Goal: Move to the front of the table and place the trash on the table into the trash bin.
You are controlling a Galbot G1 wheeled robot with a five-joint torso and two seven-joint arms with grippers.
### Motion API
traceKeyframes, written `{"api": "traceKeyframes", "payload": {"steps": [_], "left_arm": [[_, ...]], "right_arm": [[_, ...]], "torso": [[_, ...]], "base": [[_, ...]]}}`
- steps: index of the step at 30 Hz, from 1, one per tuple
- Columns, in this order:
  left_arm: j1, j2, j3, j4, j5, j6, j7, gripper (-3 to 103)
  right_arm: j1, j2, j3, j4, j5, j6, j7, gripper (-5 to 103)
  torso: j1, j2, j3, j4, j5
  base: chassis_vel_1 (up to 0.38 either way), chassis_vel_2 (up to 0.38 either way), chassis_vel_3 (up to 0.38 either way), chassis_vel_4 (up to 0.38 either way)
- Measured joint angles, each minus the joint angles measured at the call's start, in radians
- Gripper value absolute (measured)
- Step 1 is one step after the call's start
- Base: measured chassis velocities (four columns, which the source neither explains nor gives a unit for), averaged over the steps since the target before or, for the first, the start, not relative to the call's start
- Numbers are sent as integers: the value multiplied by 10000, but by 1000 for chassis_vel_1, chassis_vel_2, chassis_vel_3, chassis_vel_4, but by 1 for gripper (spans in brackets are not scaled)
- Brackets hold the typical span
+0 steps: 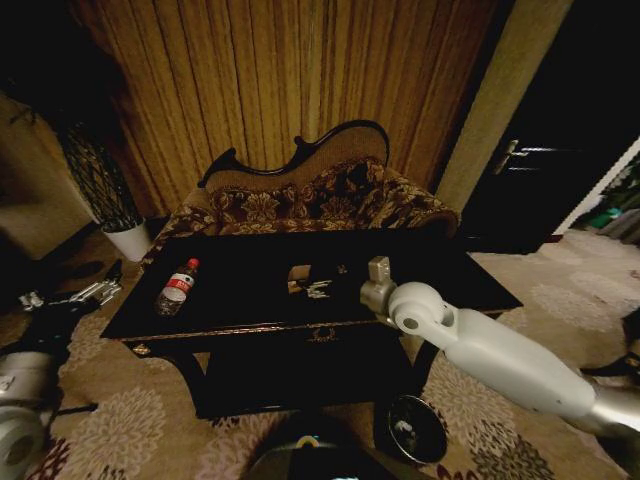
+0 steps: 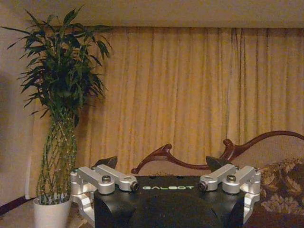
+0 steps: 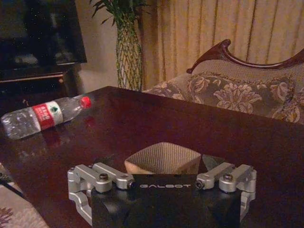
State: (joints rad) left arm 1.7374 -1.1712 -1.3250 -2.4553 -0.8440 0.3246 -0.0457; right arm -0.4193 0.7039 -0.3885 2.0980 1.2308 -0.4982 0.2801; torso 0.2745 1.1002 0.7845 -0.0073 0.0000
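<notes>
- Reaching over the desk (image 1: pixel 230 315), the right claw (image 3: pixel 164 164) has its jaws open short of the tan cardboard piece, not yet closed on it.
- Bottle (image 3: pixel 42 114) lies well off to the claw's side.
- Close squarely, lift straight, then carry to the bin (image 1: pixel 417 428) below.
- Left claw (image 2: pixel 164 168) waits open off the desk.

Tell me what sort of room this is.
Most likely a home living room: a carved-back patterned sofa stands behind a glossy black table, long gold curtains cover the wall, and a tall potted plant stands on floral carpet.
</notes>
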Motion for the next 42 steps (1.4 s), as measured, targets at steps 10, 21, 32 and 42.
{"api": "traceKeyframes", "payload": {"steps": [10,21,32,42], "left_arm": [[62,-72,-58,23,1,-36,49,100],[-12,-131,15,3,0,-212,135,100],[-134,-31,133,74,-3,-410,209,100],[-123,-82,130,41,-14,-431,220,100]], "right_arm": [[789,475,-464,-754,35,-305,420,100],[1416,976,-980,-1422,5,-335,442,100],[1524,919,-1031,-1452,-59,-301,421,100],[1519,901,-1228,-1424,-385,-288,388,100]], "torso": [[0,0,0,-3,0],[0,0,1,1,0],[0,0,0,-1,0],[0,0,0,0,0]], "base": [[0,0,0,0],[0,0,0,0],[0,0,0,0],[0,0,0,0]]}}
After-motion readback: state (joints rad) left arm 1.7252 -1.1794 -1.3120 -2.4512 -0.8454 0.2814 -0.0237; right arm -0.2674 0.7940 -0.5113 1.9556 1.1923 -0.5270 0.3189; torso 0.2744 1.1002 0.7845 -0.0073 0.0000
